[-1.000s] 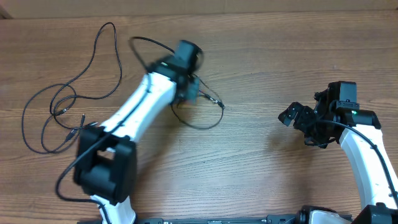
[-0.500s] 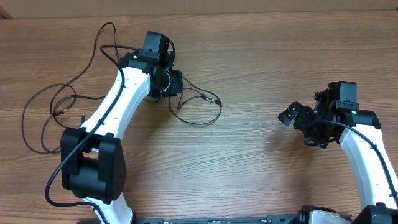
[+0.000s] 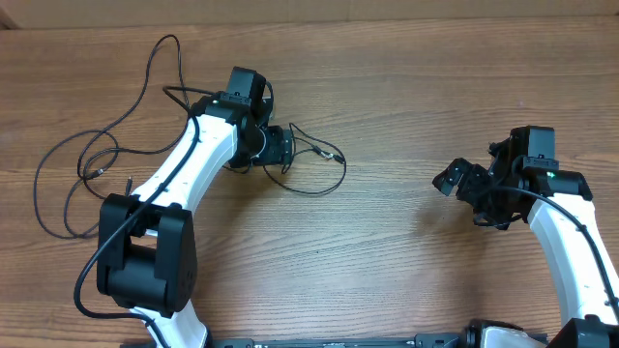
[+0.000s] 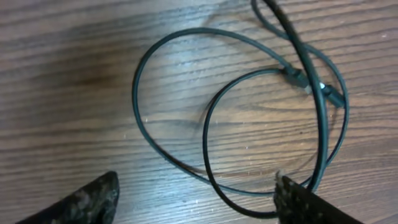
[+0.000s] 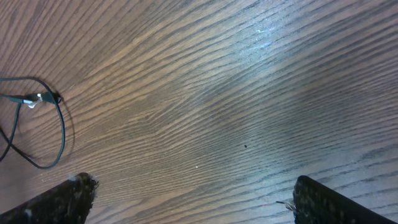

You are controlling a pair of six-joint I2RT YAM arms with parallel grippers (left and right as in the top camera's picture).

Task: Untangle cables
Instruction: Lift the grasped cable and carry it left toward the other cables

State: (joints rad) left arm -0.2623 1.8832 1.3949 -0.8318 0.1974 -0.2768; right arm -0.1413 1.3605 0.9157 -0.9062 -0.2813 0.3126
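Note:
In the overhead view one cable [image 3: 309,193] lies in a loose loop on the wooden table, its two plug ends [image 3: 336,157] meeting at its right. My left gripper [image 3: 278,147] hovers at that loop's left side. A second cable [image 3: 114,203] sprawls in loops at the far left. In the left wrist view my left gripper [image 4: 196,202] is open. Overlapping cable loops [image 4: 134,99] lie flat below it, and a black strand [image 4: 204,134] passes close by the right fingertip [image 4: 298,202] without being pinched. My right gripper [image 5: 199,202] [image 3: 462,184] is open over bare wood, well right of the cables.
The table's far edge [image 3: 387,21] runs along the top of the overhead view. In the right wrist view the cable loop's end [image 5: 61,127] shows at the far left. My left arm [image 3: 184,169] stretches diagonally between the two cables.
My left gripper has opened and let go of the cable it was shut on. The left arm swung left and back, then settled beside the loop. The right arm has not moved.

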